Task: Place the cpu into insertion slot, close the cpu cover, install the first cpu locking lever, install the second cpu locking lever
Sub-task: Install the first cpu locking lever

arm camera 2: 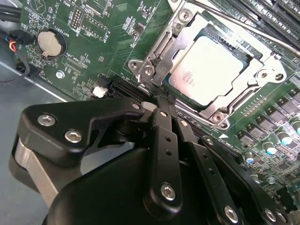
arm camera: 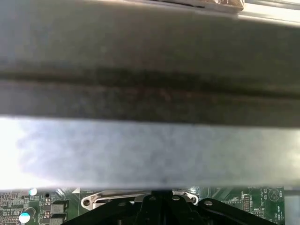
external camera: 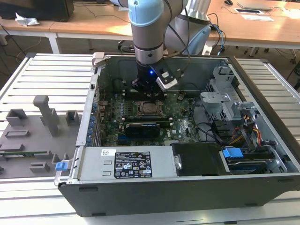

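Cpu [arm camera 2: 211, 65] seated in insertion slot [external camera: 139, 109] at the exterior view's centre, cpu cover [arm camera 2: 185, 23] down over it; gripper [arm camera 2: 158, 101], fingers together and empty, tips at the socket corner; likely lever-locking step, calling for a controlled downward press there.

The cpu [arm camera 2: 211, 70], a flat square chip with a pale silvery-beige face, lies flat in the insertion slot [external camera: 150, 108] near the middle of the green motherboard [arm camera 2: 93, 56]. The cpu cover [arm camera 2: 260, 75], a thin silvery metal frame, lies closed over the chip's edges, and the chip's face shows through its window.
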Available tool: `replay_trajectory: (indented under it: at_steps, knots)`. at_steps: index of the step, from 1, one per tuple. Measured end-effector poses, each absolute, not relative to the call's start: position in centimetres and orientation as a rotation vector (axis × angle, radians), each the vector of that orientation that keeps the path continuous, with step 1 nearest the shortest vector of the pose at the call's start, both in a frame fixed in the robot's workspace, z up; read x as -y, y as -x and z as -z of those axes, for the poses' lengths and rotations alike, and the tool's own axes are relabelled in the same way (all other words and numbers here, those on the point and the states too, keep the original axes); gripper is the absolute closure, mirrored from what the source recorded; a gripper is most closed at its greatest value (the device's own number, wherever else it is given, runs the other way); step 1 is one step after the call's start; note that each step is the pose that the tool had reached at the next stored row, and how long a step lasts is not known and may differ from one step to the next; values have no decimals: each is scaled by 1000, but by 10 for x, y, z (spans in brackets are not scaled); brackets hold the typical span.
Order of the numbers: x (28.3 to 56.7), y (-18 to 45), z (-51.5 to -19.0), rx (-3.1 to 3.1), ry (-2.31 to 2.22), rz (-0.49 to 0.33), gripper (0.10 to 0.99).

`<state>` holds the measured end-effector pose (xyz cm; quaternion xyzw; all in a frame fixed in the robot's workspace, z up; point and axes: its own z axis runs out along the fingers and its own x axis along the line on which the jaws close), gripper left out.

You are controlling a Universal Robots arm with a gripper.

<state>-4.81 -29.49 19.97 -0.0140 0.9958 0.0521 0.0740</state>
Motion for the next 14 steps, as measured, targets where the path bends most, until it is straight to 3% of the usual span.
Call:
replay_trajectory:
  at_steps: [14]
  knots:
    - [290, 48, -210, -2989, 41, -145, 980]
